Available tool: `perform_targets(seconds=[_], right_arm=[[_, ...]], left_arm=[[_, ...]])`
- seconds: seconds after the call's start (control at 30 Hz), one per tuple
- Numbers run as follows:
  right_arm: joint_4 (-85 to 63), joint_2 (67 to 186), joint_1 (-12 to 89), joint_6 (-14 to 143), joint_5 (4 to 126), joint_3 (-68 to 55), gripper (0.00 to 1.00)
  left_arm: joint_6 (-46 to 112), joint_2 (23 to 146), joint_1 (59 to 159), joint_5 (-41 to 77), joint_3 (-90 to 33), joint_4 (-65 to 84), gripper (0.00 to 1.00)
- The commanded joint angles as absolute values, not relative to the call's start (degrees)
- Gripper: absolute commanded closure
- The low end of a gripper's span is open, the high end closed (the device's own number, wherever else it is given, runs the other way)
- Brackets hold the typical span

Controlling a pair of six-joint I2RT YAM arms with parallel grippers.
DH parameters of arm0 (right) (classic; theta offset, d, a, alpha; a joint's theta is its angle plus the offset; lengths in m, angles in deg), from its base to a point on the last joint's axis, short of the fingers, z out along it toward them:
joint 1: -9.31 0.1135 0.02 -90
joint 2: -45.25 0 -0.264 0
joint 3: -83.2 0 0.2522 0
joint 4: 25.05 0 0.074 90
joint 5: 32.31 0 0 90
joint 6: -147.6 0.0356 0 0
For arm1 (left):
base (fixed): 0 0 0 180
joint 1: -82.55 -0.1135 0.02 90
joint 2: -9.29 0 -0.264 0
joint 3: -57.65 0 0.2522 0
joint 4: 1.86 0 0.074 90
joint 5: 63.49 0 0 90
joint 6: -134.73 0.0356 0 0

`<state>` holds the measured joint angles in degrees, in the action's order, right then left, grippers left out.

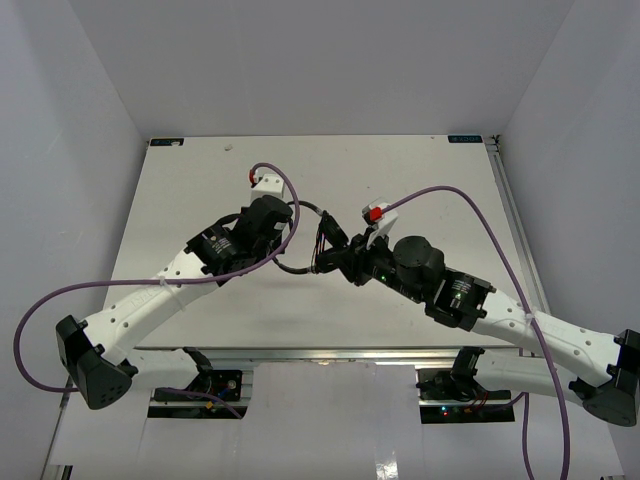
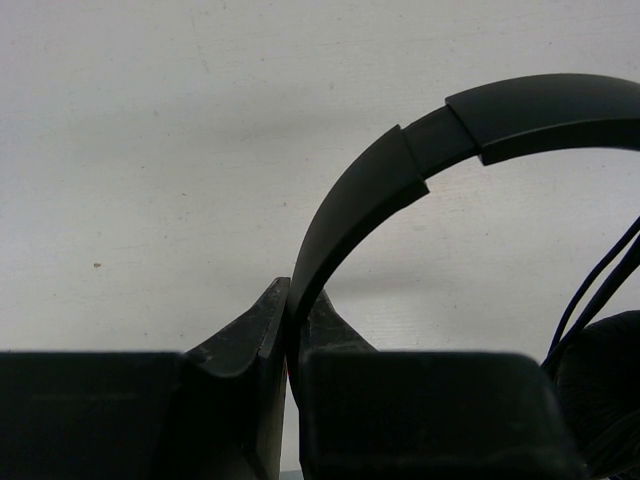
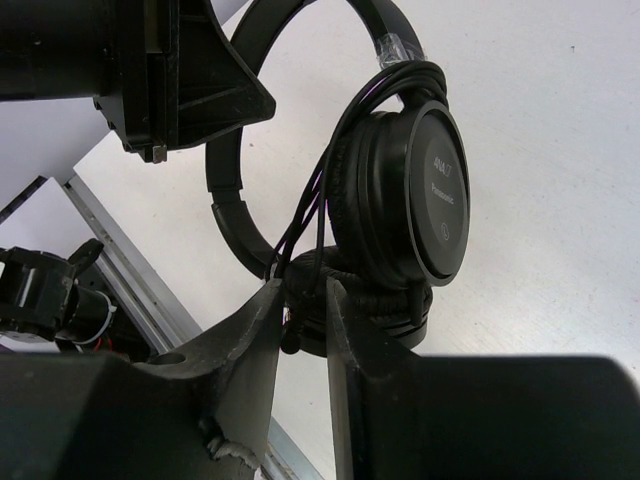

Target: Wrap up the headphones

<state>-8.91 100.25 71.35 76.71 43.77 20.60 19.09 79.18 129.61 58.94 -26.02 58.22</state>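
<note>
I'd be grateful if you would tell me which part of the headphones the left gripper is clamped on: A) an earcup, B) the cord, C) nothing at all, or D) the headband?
D: in the left wrist view, the left gripper pinches the curved headband of the headphones between its two fingers.

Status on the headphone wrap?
Left gripper jaws shut on headband. Right gripper jaws around cord strands, grip unconfirmed. Headphones between both arms. No obstruction seen.
</note>
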Motion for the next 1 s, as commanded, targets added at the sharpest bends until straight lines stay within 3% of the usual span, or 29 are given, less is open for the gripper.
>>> perform_targets(seconds=[0.0,0.1,0.4,0.97], right_arm=[[-12.63,100.01,72.22,76.32,44.07,21.18,0.86],[-12.82,101.06,72.94,76.36,43.67,20.57,0.92],[-15.26,104.09,76.56,76.24,40.27,19.96,0.92],[-16.06,112.26,85.52,74.47,21.51,16.96,0.92]], left_arm=[[17.29,78.46,129.48,60.17,-27.18,56.46,1.0],[16.96,78.51,129.44,60.31,-27.44,56.63,1.0],[16.1,78.63,129.4,60.45,-28.33,57.32,1.0],[15.1,78.81,129.39,58.84,-29.24,58.12,1.0]])
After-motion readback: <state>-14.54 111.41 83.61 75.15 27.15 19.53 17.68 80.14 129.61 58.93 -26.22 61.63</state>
